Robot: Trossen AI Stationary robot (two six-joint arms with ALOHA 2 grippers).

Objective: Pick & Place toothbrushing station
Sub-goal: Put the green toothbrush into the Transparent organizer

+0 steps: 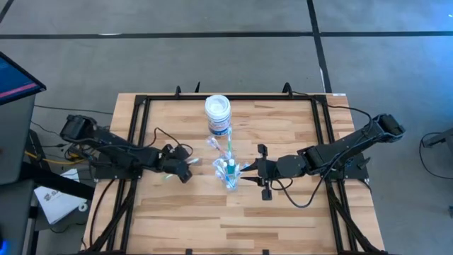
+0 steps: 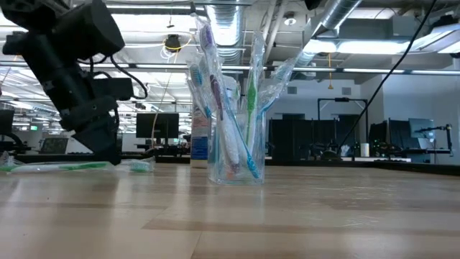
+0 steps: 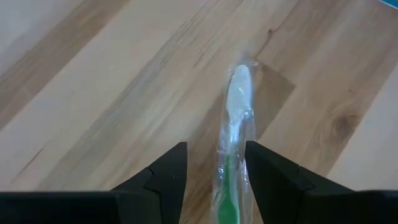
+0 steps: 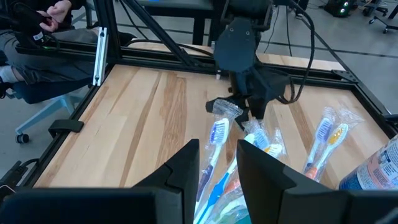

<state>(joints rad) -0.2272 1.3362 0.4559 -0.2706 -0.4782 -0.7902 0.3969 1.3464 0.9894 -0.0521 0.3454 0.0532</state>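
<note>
Scene: wooden bench (image 1: 283, 212) seen from above, one dark arm on each side, a toothbrushing set at the centre.
Cup: small clear cup (image 2: 236, 169) stands upright mid-bench, crowded with wrapped toothbrushes (image 2: 248, 101) that fan upward; a small tube in it is too hard to pick out.
Jar: white round jar (image 1: 218, 115) sits just beyond the cup, toward the far edge.
Loose brush: one wrapped green toothbrush (image 3: 231, 155) lies flat on the bench, left of the cup and apart from it.
Left claw: left claw (image 3: 216, 177) is low over the bench, fingers apart with the green brush's handle lying between them, not clamped.
Right claw: right claw (image 4: 217, 165) hovers high, to the right of the cup, fingers part open; nothing between them.
Step in hand: likely gripping the loose brush for the cup.
Doing it well: centre the fingers on the handle, close on the plastic rather than the slippery wrapper, lift level, then tip it bristles-up and enter an open gap without knocking the cup.
</note>
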